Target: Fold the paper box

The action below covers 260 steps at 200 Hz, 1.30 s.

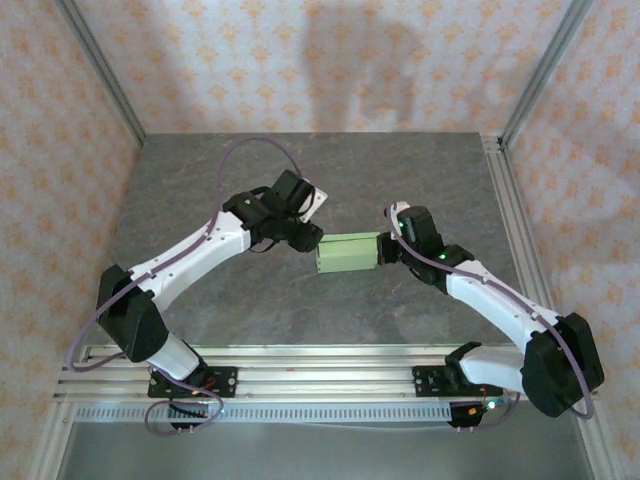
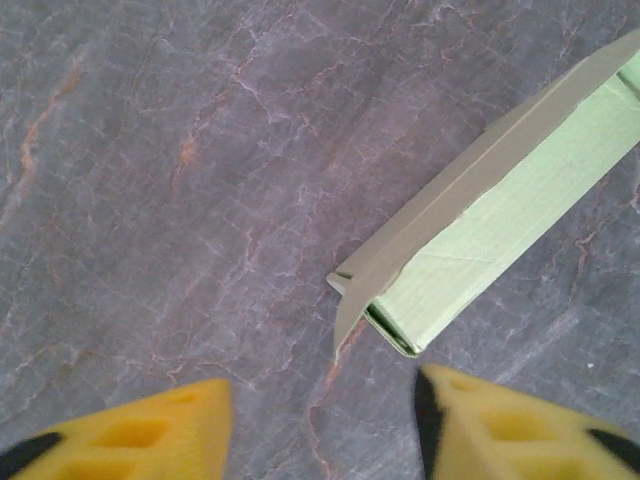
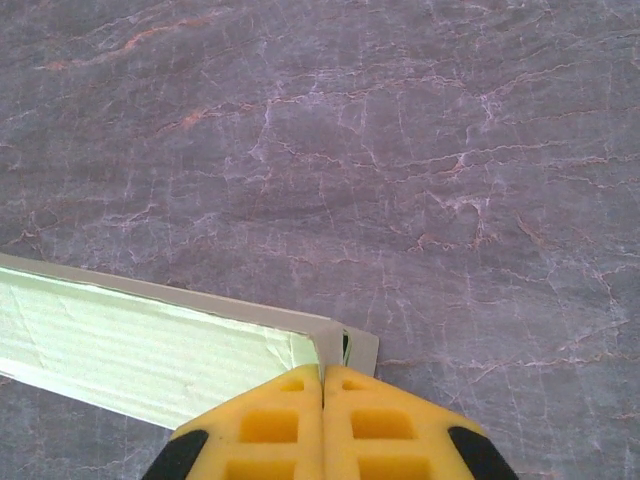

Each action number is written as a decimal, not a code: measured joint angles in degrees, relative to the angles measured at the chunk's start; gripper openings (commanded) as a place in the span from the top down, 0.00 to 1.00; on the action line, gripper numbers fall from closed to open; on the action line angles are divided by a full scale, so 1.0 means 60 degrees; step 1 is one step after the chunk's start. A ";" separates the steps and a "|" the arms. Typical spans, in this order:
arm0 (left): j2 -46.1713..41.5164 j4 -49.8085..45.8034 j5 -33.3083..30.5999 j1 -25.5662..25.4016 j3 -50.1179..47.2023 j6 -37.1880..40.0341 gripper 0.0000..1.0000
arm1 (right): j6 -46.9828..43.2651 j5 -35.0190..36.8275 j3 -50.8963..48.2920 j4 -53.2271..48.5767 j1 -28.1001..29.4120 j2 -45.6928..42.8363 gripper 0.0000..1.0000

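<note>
The paper box (image 1: 347, 254) is a pale green flat rectangular box lying at the middle of the grey stone-patterned table (image 1: 300, 160), between the two arms. My right gripper (image 3: 322, 385) is shut on the card at the box's right end (image 3: 340, 345), with the box body (image 3: 150, 350) stretching off to the left. My left gripper (image 2: 325, 430) is open just off the box's left end (image 2: 400, 320). Its yellow fingers (image 2: 130, 440) stand well apart over bare table with nothing between them. In the top view, the left gripper (image 1: 310, 240) and the right gripper (image 1: 385, 250) sit at opposite ends of the box.
A pale flat square piece (image 1: 318, 200) shows behind the left wrist. Aluminium posts (image 1: 100, 70) rise at the back corners and a rail (image 1: 320, 372) runs along the near edge by the arm bases. Patterned walls surround the table.
</note>
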 measured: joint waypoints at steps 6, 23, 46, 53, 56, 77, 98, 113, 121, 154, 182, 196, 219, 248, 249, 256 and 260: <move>0.0044 -0.0055 0.0033 0.0000 0.0040 -0.0025 0.60 | 0.0000 -0.0004 0.0011 -0.0033 0.0000 0.0000 1.00; 0.0361 -0.0182 0.0175 0.0004 0.0284 -0.0069 0.60 | -0.0004 0.0000 0.0029 -0.0069 0.0000 0.0000 1.00; 0.0798 -0.0208 0.0331 0.0047 0.0444 -0.0084 0.62 | 0.0000 0.0000 0.0047 -0.0106 0.0000 0.0000 1.00; 0.0896 -0.0215 0.0364 0.0062 0.0444 -0.0087 0.63 | 0.0000 0.0000 0.0055 -0.0120 0.0000 0.0000 1.00; 0.0943 -0.0226 0.0382 0.0066 0.0444 -0.0087 0.63 | 0.0000 0.0000 0.0066 -0.0135 0.0000 0.0000 1.00; 0.1217 -0.0270 0.0444 0.0102 0.0506 -0.0084 0.64 | 0.0000 0.0000 0.0098 -0.0200 0.0000 0.0000 1.00; 0.1337 -0.0313 0.0448 0.0102 0.0557 -0.0066 0.70 | 0.0000 0.0000 0.0131 -0.0262 0.0000 0.0000 1.00; 0.1351 -0.0357 0.0448 0.0102 0.0623 -0.0051 0.74 | -0.0004 0.0000 0.0153 -0.0291 0.0000 0.0000 1.00; 0.1351 -0.0368 0.0466 0.0102 0.0659 -0.0066 0.76 | 0.0000 0.0000 0.0153 -0.0291 0.0000 0.0000 1.00; 0.1435 -0.0426 0.0488 0.0102 0.0823 -0.0080 0.82 | 0.0000 0.0000 0.0168 -0.0324 0.0000 0.0000 1.00; 0.1588 -0.0437 0.0579 0.0102 0.0838 -0.0080 0.81 | 0.0000 0.0000 0.0189 -0.0357 0.0000 0.0000 1.00; 0.1621 -0.0444 0.0586 0.0102 0.0838 -0.0080 0.82 | 0.0000 -0.0004 0.0189 -0.0357 0.0000 0.0000 1.00; 0.1625 -0.0463 0.0623 0.0102 0.0838 -0.0076 0.86 | 0.0000 -0.0004 0.0189 -0.0357 0.0000 0.0000 1.00; 0.1625 -0.0463 0.0736 0.0102 0.0838 -0.0087 0.90 | 0.0000 -0.0007 0.0189 -0.0357 0.0000 0.0000 1.00; 0.1625 -0.0463 0.0739 0.0102 0.0838 -0.0087 0.90 | 0.0000 -0.0007 0.0189 -0.0353 0.0000 0.0000 1.00; 0.1628 -0.0463 0.0761 0.0102 0.0838 -0.0109 0.90 | 0.0004 -0.0007 0.0189 -0.0357 0.0000 0.0000 1.00; 0.1636 -0.0463 0.0780 0.0102 0.0838 -0.0153 0.90 | 0.0004 -0.0007 0.0189 -0.0357 0.0000 0.0000 1.00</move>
